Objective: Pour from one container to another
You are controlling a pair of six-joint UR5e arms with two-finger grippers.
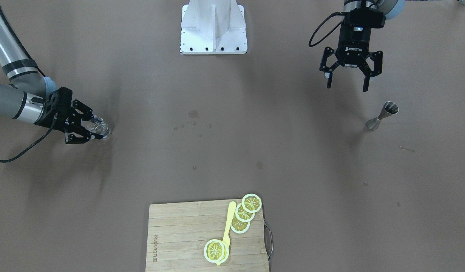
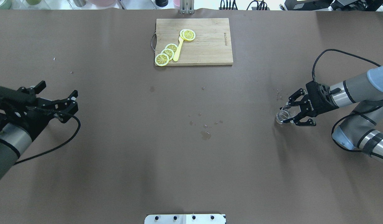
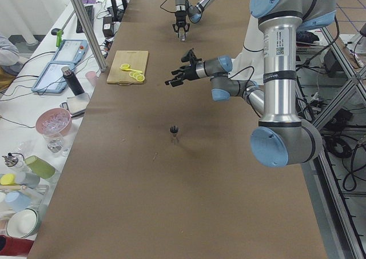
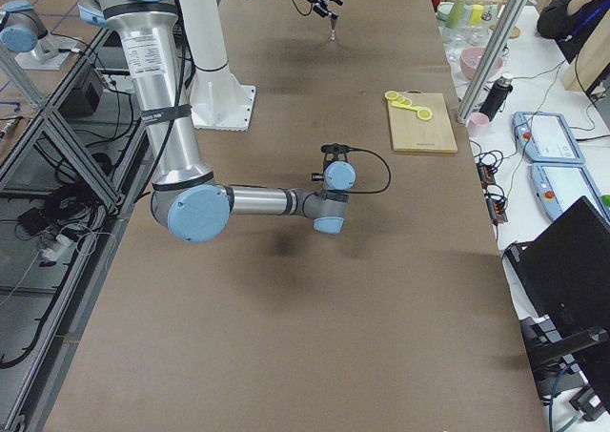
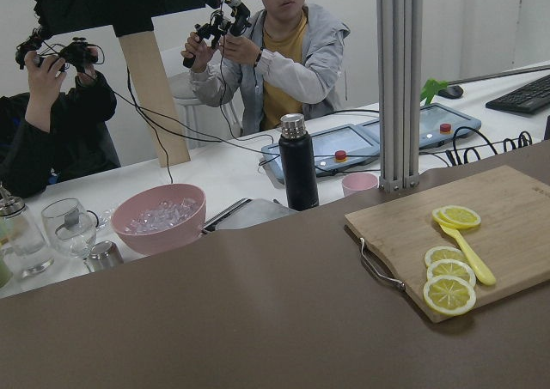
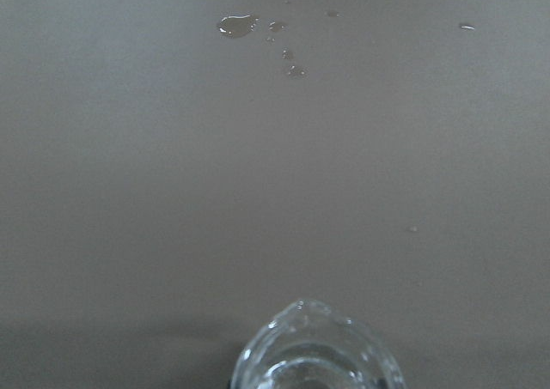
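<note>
The right gripper (image 1: 102, 130) has its fingers narrowed around a small spouted glass pitcher (image 2: 284, 114) at their tips, apparently touching both walls. The glass is probably light, slick and fragile, so a mid-wall hold below the rim suits it. The left gripper (image 1: 347, 85) hangs wide, with the steel jigger (image 1: 383, 115) near its fingertips but apart. The left gripper's body reads ROBOTIQ, while the cutting board's (image 1: 179, 226) stamp is illegible.

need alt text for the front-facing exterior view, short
The right gripper brackets a clear glass on a brown table at the view's left, while the left gripper hangs open near a metal jigger at the right. A cutting board with lemon slices and a yellow spoon lies at the bottom.
</note>
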